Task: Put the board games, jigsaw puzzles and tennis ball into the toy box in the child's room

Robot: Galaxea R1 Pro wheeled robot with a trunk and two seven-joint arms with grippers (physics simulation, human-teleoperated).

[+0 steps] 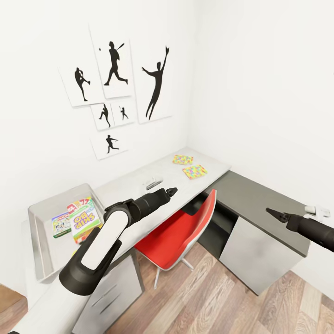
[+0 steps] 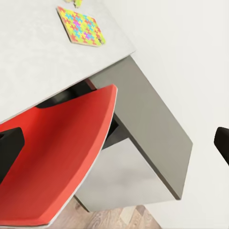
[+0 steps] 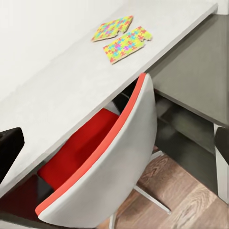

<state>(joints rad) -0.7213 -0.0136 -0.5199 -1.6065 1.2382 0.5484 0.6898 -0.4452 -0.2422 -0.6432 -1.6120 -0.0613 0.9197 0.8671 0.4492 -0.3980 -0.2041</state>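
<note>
Long pale grey table (image 1: 139,178) along the poster wall. At its left end, toy box (image 1: 39,232), open-topped, holding three board games: Skip-Bo box (image 1: 85,221), a smaller white-and-green one (image 1: 61,224), and a red-and-white one (image 1: 79,203) partly hidden behind them. Toward the far end, two jigsaw puzzles (image 1: 189,165) lying flat, near each other but apart. Small pale shape mid-table, too unclear to name. Red chair (image 1: 178,234) tucked under the table. Left pincer (image 1: 171,190) hovering above the table edge, spread and empty. Right pincer (image 1: 271,212) above the lower dark cabinet (image 1: 260,195), spread, empty.
</note>
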